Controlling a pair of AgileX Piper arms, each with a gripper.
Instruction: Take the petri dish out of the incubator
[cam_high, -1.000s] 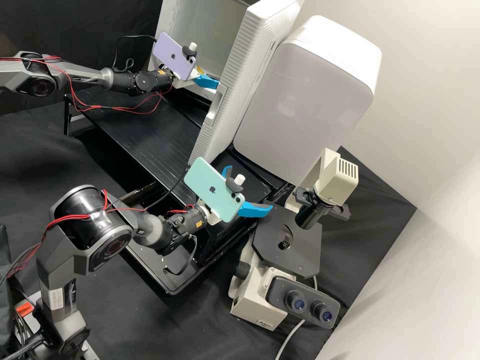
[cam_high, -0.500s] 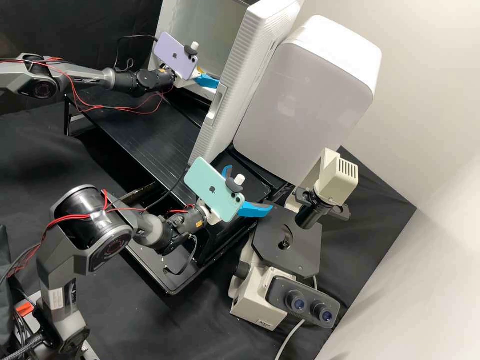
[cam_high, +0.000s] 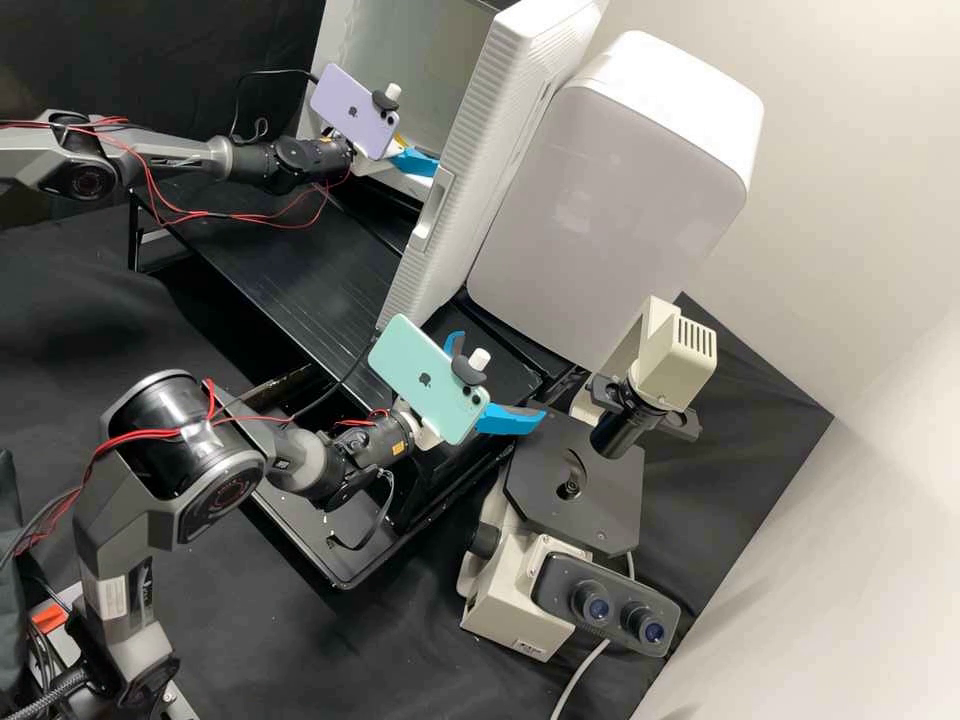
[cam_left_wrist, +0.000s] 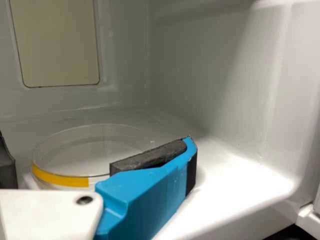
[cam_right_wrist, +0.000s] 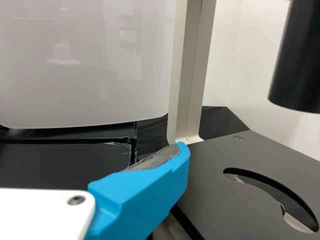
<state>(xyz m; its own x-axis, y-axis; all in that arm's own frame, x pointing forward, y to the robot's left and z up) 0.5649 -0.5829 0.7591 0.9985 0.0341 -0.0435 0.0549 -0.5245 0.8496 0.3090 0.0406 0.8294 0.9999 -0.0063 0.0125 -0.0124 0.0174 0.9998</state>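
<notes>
Item 1. My left gripper (cam_high: 416, 162) is inside the open front of the white incubator (cam_high: 500, 110). Its fingers are spread to either side of the petri dish (cam_left_wrist: 85, 150). The blue finger (cam_left_wrist: 150, 195) lies just beside the dish's rim. The dark pad on the opposite side stands slightly apart from it.

Item 2. The petri dish is clear and round, with a yellow band low on its side. It lies flat on the incubator's white chamber floor (cam_left_wrist: 240, 175), below the beige panel (cam_left_wrist: 55, 42) on the incubator's back wall.

Item 3. My right gripper (cam_high: 512, 418) is outside the incubator, low beside its near corner, over the edge of the black microscope stage (cam_right_wrist: 240, 175). The grey pad of its visible finger is bare, so I record the fingers as apart and holding nothing.

Item 4. The incubator stands on the black tabletop (cam_high: 300, 270).
</notes>
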